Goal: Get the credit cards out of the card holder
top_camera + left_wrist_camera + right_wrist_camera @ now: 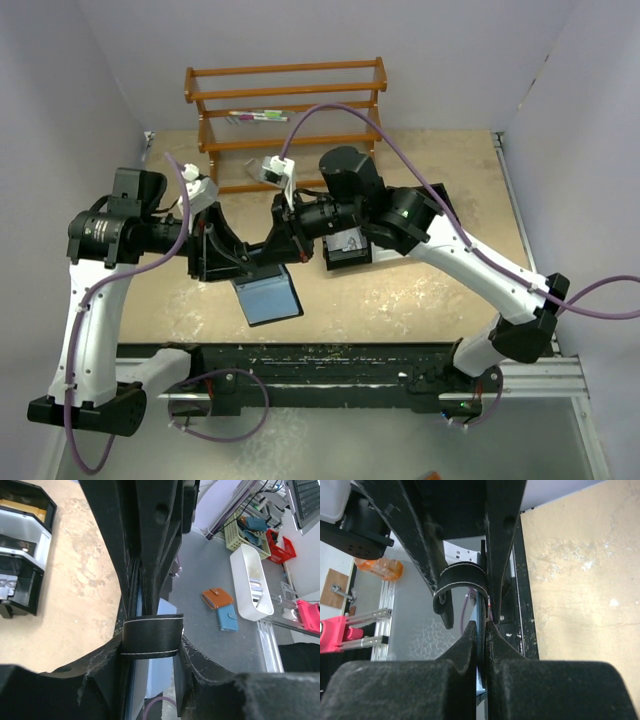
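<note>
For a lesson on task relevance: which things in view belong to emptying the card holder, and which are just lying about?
Job: card holder; right gripper, shut on it; left gripper.
Lying about: wooden rack; compartment tray; orange wallet; blue wallet; white tub.

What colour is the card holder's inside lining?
Blue-grey; card holder shows best in top view.
</note>
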Controlling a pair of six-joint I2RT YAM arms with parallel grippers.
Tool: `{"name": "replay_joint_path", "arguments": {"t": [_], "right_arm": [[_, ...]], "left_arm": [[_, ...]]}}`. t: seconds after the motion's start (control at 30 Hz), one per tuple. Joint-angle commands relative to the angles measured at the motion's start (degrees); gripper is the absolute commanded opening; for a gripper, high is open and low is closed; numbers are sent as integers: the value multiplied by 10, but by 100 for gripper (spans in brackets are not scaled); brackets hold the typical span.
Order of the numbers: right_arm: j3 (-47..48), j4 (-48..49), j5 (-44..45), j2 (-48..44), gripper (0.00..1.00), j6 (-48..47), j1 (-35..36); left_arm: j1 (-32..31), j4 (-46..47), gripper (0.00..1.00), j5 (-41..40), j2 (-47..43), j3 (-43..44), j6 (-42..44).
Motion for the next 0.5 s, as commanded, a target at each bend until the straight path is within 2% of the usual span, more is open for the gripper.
{"name": "replay_joint_path", "arguments": {"t": [0.0,0.07,0.17,0.23,0.47], "right_arm": [[59,-3,-30,0,0,-22,3],[68,-2,-43,5,0,-23,2],[73,-15,-63,9,0,-34,2],[74,-26,-78,8,0,-44,3],[79,-37,-88,2,0,-55,-9]], "left_arm": [[-1,-34,41,40,-9,-19,48],[-1,-34,36,42,-12,-24,48],[-1,-34,19,45,-14,-23,44],[-1,-34,13,55,-15,-20,40],[-1,-13,11,103,-26,-20,2]]}}
